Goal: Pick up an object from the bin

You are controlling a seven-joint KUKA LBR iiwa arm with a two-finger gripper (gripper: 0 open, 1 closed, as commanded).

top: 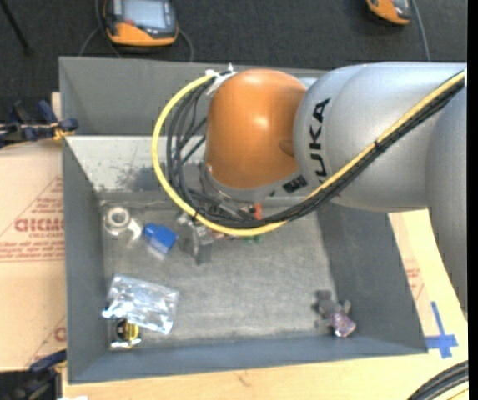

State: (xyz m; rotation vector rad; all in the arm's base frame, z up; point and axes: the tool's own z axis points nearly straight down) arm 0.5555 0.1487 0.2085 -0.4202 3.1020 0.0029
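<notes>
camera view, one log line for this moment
claw: just right of blue piece | clear jar: left of it | plastic bag: bottom left corner | purple toy: bottom right corner

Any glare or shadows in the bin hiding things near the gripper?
Camera view: glare sits on the orange cover and glints on the clear plastic bag; a soft shadow surrounds the gripper, yet the blue block beside it is plainly visible.

Matt grey metal bin (80, 223) with a scuffed, speckled floor, crinkled glossy clear plastic bag (141, 302), small clear shiny jar (118, 222), smooth blue plastic piece (160, 238), dull mauve toy (336, 317), glossy smooth orange cover (251, 132), satin silver arm (380, 157).
</notes>
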